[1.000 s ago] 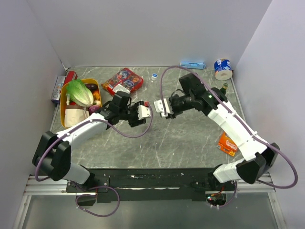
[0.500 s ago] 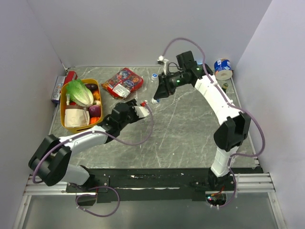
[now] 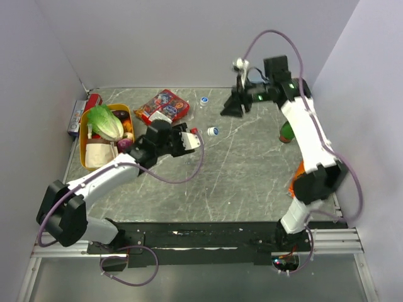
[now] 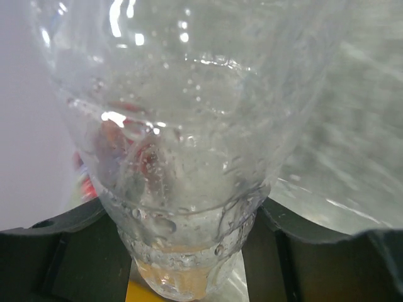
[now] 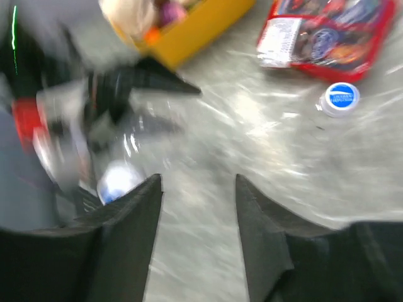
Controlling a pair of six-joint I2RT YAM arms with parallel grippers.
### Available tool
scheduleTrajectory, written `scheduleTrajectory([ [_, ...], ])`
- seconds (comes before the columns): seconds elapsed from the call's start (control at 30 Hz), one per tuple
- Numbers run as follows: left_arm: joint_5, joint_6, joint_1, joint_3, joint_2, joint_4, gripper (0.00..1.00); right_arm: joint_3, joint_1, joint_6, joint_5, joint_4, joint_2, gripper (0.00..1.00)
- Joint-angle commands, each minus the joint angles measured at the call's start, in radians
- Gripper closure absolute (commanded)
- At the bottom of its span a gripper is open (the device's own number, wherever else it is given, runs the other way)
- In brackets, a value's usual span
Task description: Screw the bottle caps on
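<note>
Gripping a clear, droplet-speckled bottle [image 4: 189, 157], my left gripper [image 3: 191, 141] is clamped on it; a blue cap [image 3: 213, 131] sits at its two o'clock; my right gripper [image 5: 196, 189] gapes empty.

Grey marbled bench [image 3: 239, 170], yellow basket [image 3: 82, 141] of food at the left edge, red can [image 3: 92, 100] in the far left corner, red snack packet [image 3: 162, 106] and small blue-capped bottle [image 3: 204, 100] by the far edge, green bottle [image 3: 286, 130] and orange packet [image 3: 293, 186] along the right edge.

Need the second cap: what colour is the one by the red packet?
Blue cap, pale marking on top; right wrist view.
</note>
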Motion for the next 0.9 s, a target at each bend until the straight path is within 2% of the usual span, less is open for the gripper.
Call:
scheduleTrajectory([
  [0.0, 0.441, 0.079, 0.086, 0.216, 0.019, -0.490, 0.99, -0.366, 0.065, -0.564, 0.073, 0.070, -0.344, 0.39],
  [0.03, 0.490, 0.111, 0.092, 0.255, 0.061, -0.556, 0.99, -0.430, 0.097, -0.650, 0.116, 0.106, -0.390, 0.37],
  [0.1, 0.522, 0.157, 0.104, 0.349, 0.096, -0.690, 0.99, -0.545, 0.137, -0.704, 0.156, 0.160, -0.477, 0.37],
  [0.2, 0.554, 0.180, 0.107, 0.395, 0.126, -0.742, 0.99, -0.575, 0.189, -0.744, 0.176, 0.185, -0.505, 0.37],
  [0.43, 0.547, 0.242, 0.107, 0.418, 0.141, -0.789, 0.99, -0.548, 0.234, -0.741, 0.207, 0.221, -0.484, 0.39],
  [0.53, 0.551, 0.240, 0.106, 0.420, 0.138, -0.782, 0.99, -0.528, 0.243, -0.782, 0.195, 0.194, -0.468, 0.39],
  [0.7, 0.550, 0.219, 0.104, 0.404, 0.127, -0.742, 0.99, -0.495, 0.274, -0.897, 0.169, 0.042, -0.445, 0.40],
  [0.87, 0.542, 0.206, 0.106, 0.398, 0.127, -0.728, 0.99, -0.506, 0.297, -0.933, 0.150, 0.014, -0.464, 0.40],
])
